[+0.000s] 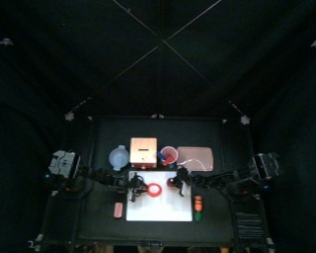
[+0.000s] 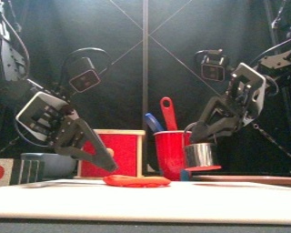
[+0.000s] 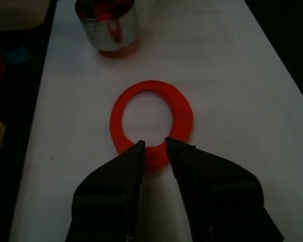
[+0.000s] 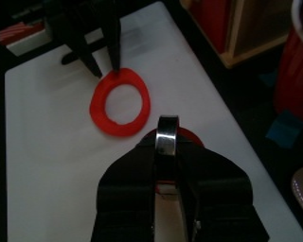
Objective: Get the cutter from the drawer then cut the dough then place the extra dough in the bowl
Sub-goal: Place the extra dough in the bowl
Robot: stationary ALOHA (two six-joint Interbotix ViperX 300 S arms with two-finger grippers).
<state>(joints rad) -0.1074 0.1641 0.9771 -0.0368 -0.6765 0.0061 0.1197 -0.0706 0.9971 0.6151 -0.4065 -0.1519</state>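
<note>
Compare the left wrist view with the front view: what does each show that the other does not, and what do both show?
Left wrist only: the hole in the red dough ring, with the white board showing through it. Front only: the blue and red knives standing in the red cup, and the box's red drawer front. Both: the dough ring, the metal cutter and the left gripper.

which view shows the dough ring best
Left wrist view: the dough ring lies whole on the white board. Right wrist view shows it smaller, front view edge-on, top view as a tiny red spot.
</note>
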